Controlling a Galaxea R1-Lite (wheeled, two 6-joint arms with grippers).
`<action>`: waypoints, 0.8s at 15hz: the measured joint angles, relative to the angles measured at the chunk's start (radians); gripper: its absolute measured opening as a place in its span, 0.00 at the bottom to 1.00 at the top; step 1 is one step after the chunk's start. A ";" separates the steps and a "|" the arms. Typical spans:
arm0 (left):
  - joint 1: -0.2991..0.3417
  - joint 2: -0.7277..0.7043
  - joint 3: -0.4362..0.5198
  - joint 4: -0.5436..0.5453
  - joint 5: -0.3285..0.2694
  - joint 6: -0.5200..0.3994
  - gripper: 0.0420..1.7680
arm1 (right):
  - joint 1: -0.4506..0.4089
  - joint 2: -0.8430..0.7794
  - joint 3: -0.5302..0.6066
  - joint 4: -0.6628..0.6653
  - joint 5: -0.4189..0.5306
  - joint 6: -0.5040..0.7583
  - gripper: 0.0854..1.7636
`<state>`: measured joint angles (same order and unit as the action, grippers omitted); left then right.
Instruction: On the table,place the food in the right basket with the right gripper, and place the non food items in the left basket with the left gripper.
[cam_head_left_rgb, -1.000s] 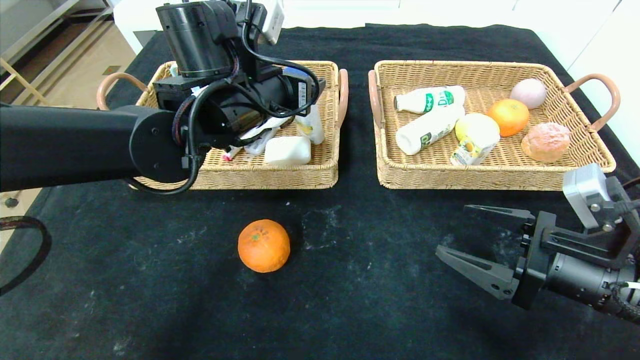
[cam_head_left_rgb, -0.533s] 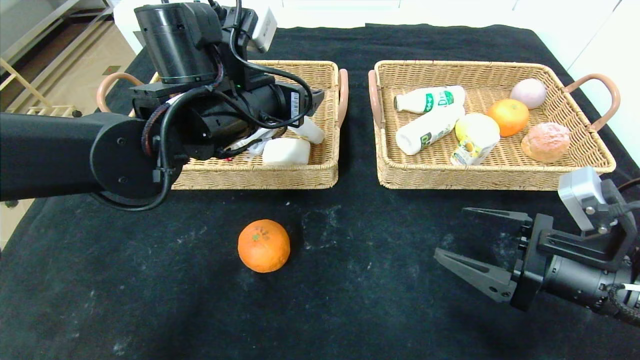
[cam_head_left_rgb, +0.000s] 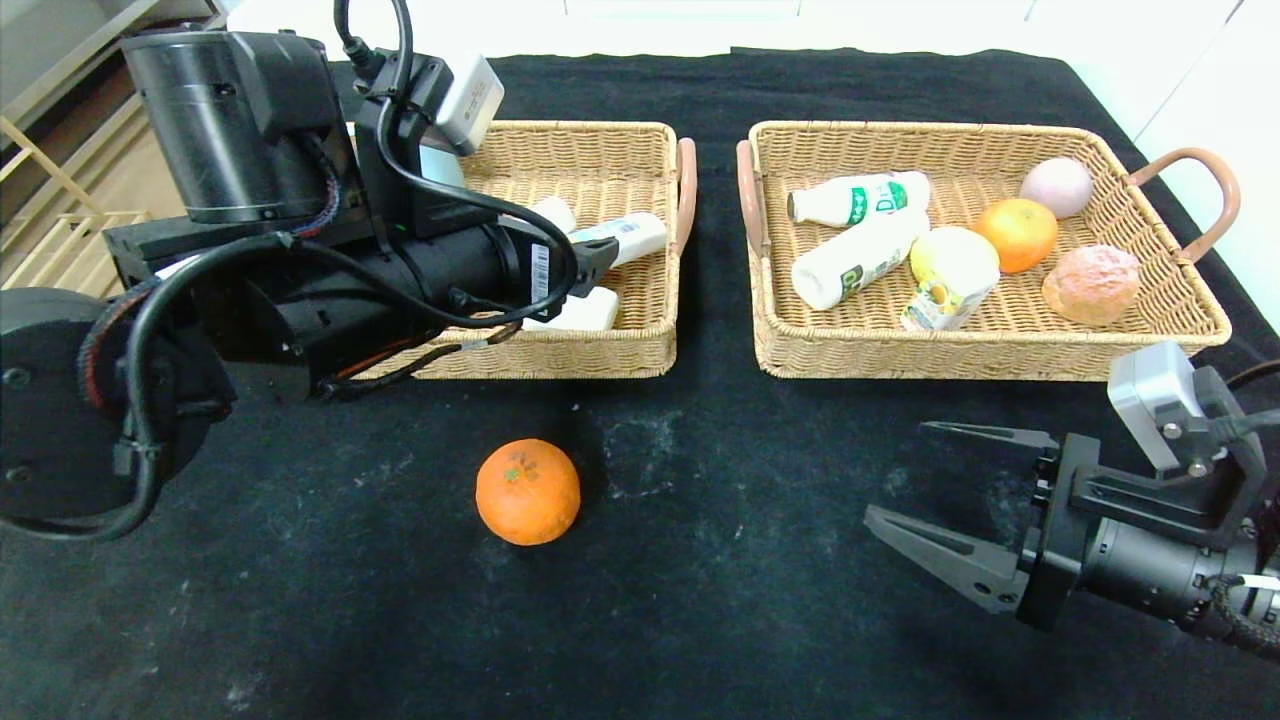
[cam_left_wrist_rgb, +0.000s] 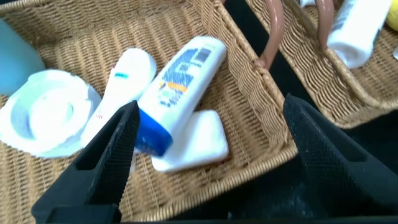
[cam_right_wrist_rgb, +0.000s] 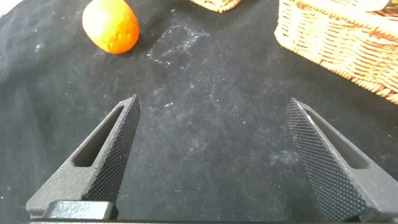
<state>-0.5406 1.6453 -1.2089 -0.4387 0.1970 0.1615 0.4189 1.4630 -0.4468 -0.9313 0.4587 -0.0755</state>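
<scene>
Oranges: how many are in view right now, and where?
2. One orange sits on the table in front of the left basket. The other orange lies in the right basket. The left arm may hide more.

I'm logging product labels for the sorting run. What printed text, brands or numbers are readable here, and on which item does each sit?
No text reads whole.
"D": large green letter on the upper milk bottle in the right basket; the rest is unreadable.
Lower milk bottle: green label, too blurred.
Juice carton: print too small.
White tube bottle in the left basket: blue and orange print, blurred.
Barcode sticker on the left arm: no readable digits.
</scene>
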 joint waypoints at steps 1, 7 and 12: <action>-0.011 -0.022 0.028 0.004 0.012 0.001 0.95 | 0.000 -0.001 0.001 0.000 0.000 0.001 0.97; -0.076 -0.131 0.119 0.185 0.106 -0.007 0.96 | 0.014 -0.001 0.006 0.000 0.000 0.000 0.97; -0.106 -0.166 0.107 0.403 0.134 -0.068 0.96 | 0.025 -0.007 0.013 -0.001 -0.003 -0.008 0.97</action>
<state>-0.6466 1.4794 -1.1017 -0.0360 0.3313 0.0932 0.4440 1.4562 -0.4338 -0.9321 0.4560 -0.0832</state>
